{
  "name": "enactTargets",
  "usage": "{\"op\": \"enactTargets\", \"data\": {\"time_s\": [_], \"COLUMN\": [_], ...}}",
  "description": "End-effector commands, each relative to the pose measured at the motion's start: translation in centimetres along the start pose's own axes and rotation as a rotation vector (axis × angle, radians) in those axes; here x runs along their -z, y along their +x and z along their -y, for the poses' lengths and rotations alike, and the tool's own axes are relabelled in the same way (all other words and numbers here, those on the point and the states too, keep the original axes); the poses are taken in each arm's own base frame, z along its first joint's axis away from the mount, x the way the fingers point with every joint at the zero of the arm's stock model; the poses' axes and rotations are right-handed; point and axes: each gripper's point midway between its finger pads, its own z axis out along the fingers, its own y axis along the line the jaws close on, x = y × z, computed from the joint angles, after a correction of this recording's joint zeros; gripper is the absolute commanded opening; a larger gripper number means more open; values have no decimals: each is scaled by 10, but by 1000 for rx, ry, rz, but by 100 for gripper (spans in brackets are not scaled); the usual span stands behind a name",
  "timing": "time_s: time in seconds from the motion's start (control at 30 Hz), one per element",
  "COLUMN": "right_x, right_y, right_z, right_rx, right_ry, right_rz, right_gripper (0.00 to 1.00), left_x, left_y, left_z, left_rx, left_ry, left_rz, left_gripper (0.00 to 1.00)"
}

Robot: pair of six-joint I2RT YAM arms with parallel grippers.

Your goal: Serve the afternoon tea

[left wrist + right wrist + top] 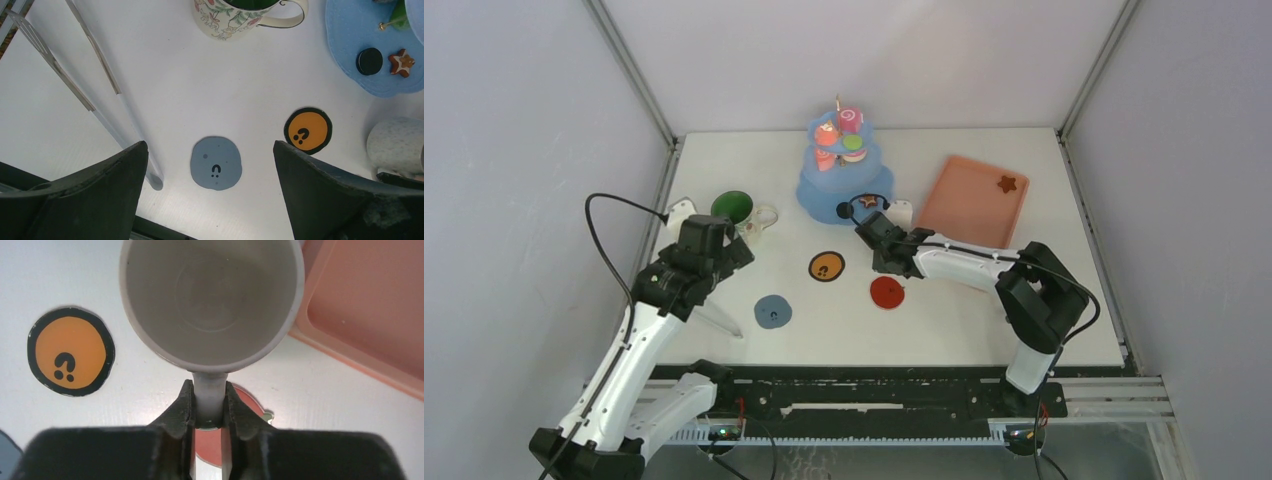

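Note:
In the right wrist view my right gripper (209, 387) is shut on the handle of the grey mug (212, 300), whose empty inside faces the camera. From above, this gripper (876, 236) and the mug (900, 212) sit just in front of the blue tiered stand (816, 192) that carries several pastries (850, 120). A black round (369, 61) and a brown star (401, 62) lie on its bottom tier. The green mug (732, 208), floral outside, stands at the left. My left gripper (722, 250) hangs open beside it, above the table.
Three coasters lie mid-table: orange (827, 266), red (887, 292), blue-grey (773, 311). The salmon tray (969, 205) at the right holds one brown star (1007, 183). Metal tongs (75, 85) lie at the left. A pale object (681, 210) is partly hidden behind the left arm.

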Motion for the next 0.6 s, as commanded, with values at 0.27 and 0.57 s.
{"op": "enactTargets", "data": {"time_s": [0.27, 0.57], "right_x": [69, 84], "right_y": [-60, -44], "right_z": [-47, -105], "right_rx": [233, 364], "right_ry": [-182, -393], "right_rz": [274, 293], "right_gripper": [0, 0], "left_x": [1, 0], "left_y": [-9, -10], "left_z": [-4, -17], "left_rx": [21, 54], "left_ry": [-11, -35], "left_rz": [56, 47], "left_gripper": [100, 100]}}
